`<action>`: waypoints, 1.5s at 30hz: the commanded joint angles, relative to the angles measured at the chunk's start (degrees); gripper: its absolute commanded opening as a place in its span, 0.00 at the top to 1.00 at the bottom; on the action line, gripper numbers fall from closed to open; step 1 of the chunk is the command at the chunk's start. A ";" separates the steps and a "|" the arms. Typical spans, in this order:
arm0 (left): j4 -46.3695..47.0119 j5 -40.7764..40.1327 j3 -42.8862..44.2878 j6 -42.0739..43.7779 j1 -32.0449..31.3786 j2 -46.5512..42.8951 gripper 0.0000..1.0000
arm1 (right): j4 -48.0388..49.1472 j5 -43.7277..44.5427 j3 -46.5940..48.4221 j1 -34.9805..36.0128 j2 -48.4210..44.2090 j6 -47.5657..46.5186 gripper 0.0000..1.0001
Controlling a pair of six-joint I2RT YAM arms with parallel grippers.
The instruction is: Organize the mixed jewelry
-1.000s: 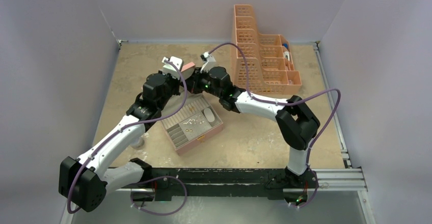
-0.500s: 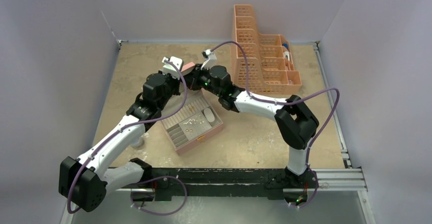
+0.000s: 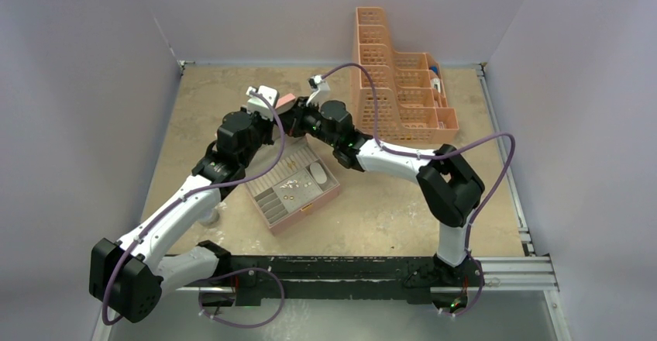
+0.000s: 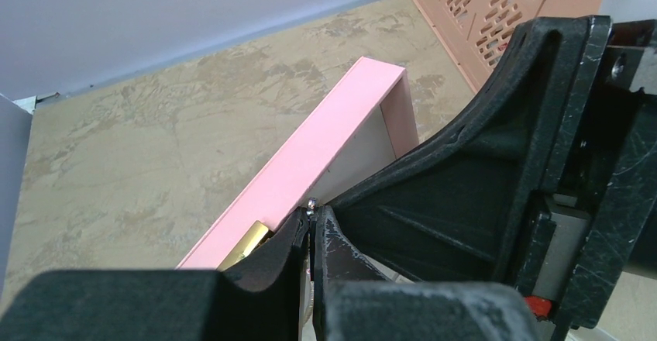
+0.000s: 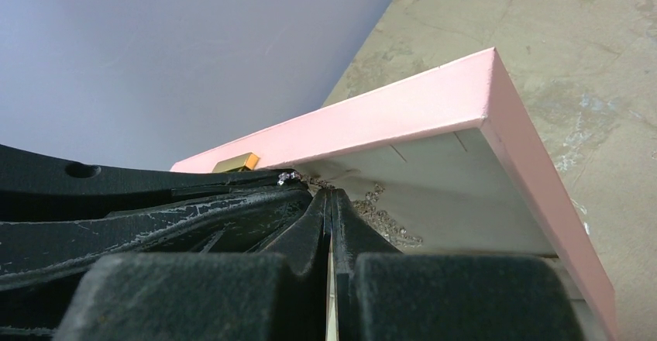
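Note:
A pink box lies open on the table with its lid raised. Mixed jewelry, tiny gold and silvery pieces, sits in its tray. Both grippers meet at the lid's top edge. My left gripper is shut on a tiny silvery piece against the pink lid. My right gripper is shut, tips against the lid's pale inner face. A sparkly silvery chain hangs there beside the tips. I cannot tell whether the right jaws pinch it. The left fingers show at the left.
An orange slotted basket stands at the back right. A grey round disc lies under the left forearm. A white oval piece rests in the box. A gold clasp sits on the lid's edge. Walls close in on three sides.
The right wrist has edged slightly toward the back and its elbow has shifted a little left. Both grippers stay shut at the lid's edge.

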 commanded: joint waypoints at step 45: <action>3.41 -5.03 3.18 1.47 0.22 -0.17 1.00 | 4.16 3.58 3.72 0.24 -0.82 3.60 1.00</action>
